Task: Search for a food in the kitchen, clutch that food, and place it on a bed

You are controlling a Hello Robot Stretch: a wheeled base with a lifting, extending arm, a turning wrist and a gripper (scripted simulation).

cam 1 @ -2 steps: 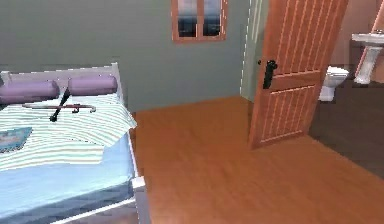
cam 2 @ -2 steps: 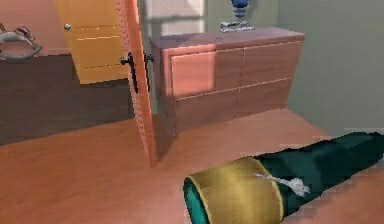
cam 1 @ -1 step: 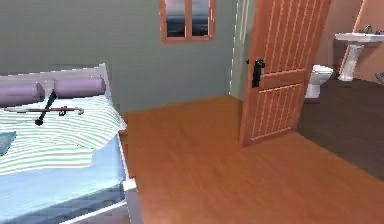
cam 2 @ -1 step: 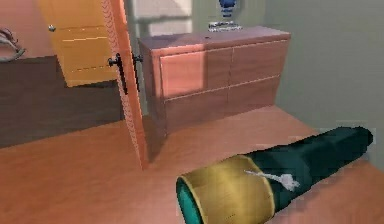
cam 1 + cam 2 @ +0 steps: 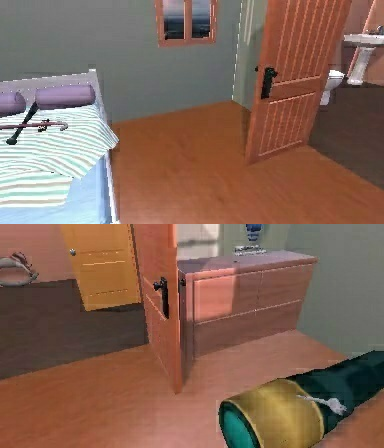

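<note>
A bed [image 5: 60,165] with a white frame stands at the forward view's left, under a green-and-white striped blanket. Two purple pillows [image 5: 65,96] lie at its head. On the blanket rest a dark bat-like stick [image 5: 22,124] and a thin curved rod [image 5: 45,125]. In the arm side view's bottom right corner a large dark green cylinder [image 5: 320,409] with a brass band and a teal end lies very close to the camera; a small white mark sits on it. I cannot tell what this cylinder is.
An orange panelled door [image 5: 295,75] stands ajar at the forward view's right, with a toilet [image 5: 335,82] and sink [image 5: 365,45] beyond. A window [image 5: 186,20] is on the grey-green wall. The arm side view has the door's edge [image 5: 165,304], a wooden cabinet [image 5: 245,294] and bare wooden floor.
</note>
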